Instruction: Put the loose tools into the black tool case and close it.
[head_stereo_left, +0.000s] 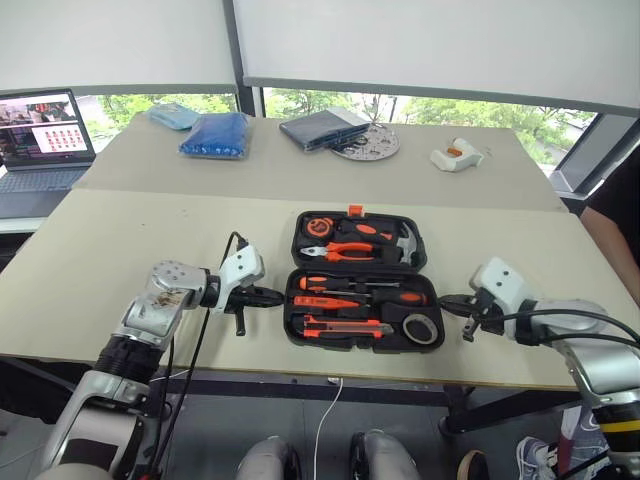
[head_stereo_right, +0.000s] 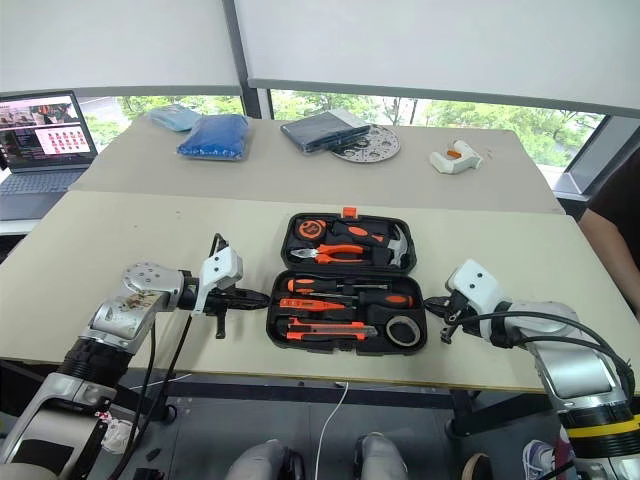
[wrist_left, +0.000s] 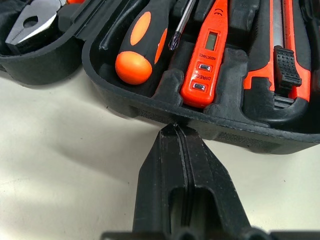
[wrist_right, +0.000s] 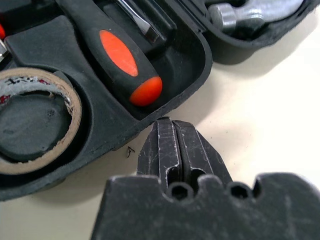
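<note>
The black tool case (head_stereo_left: 365, 346) lies open on the table, with its lid half to the rear. In its near half lie two orange-and-black screwdrivers (head_stereo_left: 350, 284), a slim orange screwdriver (wrist_left: 205, 55), the utility knife (head_stereo_left: 345, 326) and the tape roll (head_stereo_left: 420, 328). Pliers (head_stereo_left: 350, 250) and a hammer (head_stereo_left: 405, 243) sit in the lid half. My left gripper (head_stereo_left: 275, 296) is shut and empty, its tip against the case's left wall (wrist_left: 210, 125). My right gripper (head_stereo_left: 447, 300) is shut and empty, its tip close to the case's right wall (wrist_right: 150, 112) beside a screwdriver handle (wrist_right: 125, 65).
On the far table are a blue bag (head_stereo_left: 215, 135), a dark flat pouch (head_stereo_left: 325, 128), a round disc (head_stereo_left: 370, 143) and a white-and-orange tool (head_stereo_left: 455, 155). A laptop (head_stereo_left: 40, 130) stands at the far left. A person's arm (head_stereo_left: 615, 215) shows at the right edge.
</note>
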